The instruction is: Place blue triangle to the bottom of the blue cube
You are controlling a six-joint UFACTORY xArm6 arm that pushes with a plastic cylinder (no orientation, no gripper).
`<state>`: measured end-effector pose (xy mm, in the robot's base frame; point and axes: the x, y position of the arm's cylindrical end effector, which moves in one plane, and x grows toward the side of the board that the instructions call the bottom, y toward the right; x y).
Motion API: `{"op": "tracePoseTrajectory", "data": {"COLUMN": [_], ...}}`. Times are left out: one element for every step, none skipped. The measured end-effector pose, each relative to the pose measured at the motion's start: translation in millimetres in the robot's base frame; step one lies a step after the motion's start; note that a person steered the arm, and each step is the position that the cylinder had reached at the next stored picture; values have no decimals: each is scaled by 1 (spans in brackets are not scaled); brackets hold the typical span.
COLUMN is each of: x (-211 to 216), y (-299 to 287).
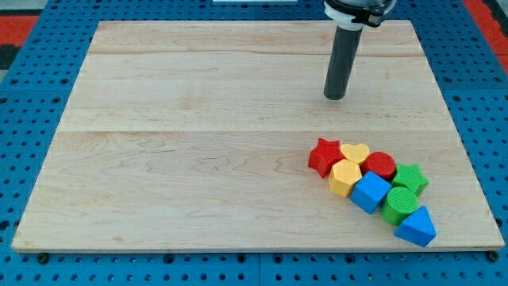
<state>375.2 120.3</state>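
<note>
My tip (335, 97) rests on the wooden board (198, 159) in the upper right part of the view, touching no block; it is a bare rod end, with nothing to close and nothing carried. The blue triangle (417, 227) lies well apart from it, toward the view's bottom and somewhat to the right, at the lower right end of the cluster of blocks. The blue cube (371, 192) sits up and to the left of that triangle, also well below my tip.

Between the two blue blocks stands a green cylinder (398, 203), touching or nearly touching both. A green star (410, 178) lies just above the cylinder. A red cylinder (380, 164) sits above the blue cube, with a yellow heart (355, 152) to its left and a red star (325, 156) at the cluster's left end. A yellow hexagonal block (344, 177) is pressed against the cube's left side.

No container is present; all blocks lie flat on the board. The blue triangle is near the board's bottom edge and fairly near its right edge. Wide bare wood stretches across the view's left and top.
</note>
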Motion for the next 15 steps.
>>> {"op": "tracePoseTrajectory", "data": {"x": [1,1,4,35,101,169,210,243,243,243,242,243,243,243,243], "y": [0,22,84,133,156,156,155,154,147,125,105,87,72,57,48]}}
